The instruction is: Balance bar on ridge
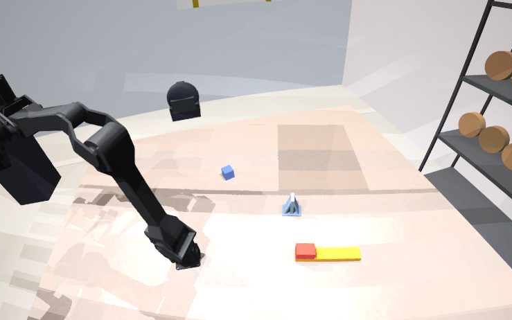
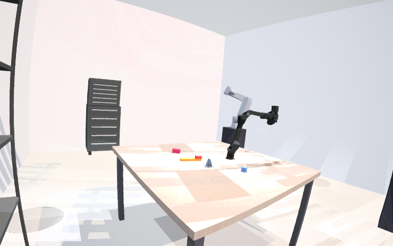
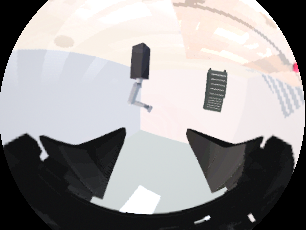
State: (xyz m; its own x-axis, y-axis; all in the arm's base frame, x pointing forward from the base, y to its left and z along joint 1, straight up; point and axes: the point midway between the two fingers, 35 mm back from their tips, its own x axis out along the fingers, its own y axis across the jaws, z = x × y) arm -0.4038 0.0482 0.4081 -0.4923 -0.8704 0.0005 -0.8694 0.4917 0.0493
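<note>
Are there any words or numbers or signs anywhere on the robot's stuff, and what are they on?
None that I can read, not one letter or number.
The yellow bar, its red block, the blue cube and the ridge show no writing.
The drawer cabinet has pale stripes, not words.
Tiny white marks by the gripper are too blurred to tell.

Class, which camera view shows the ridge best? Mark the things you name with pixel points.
The top view: the ridge (image 1: 291, 206) (image 2: 209, 163) stands unobstructed there, with its base and narrow crest distinct. The exterior view shows it smaller, from the side; the wrist view does not show it.
</note>
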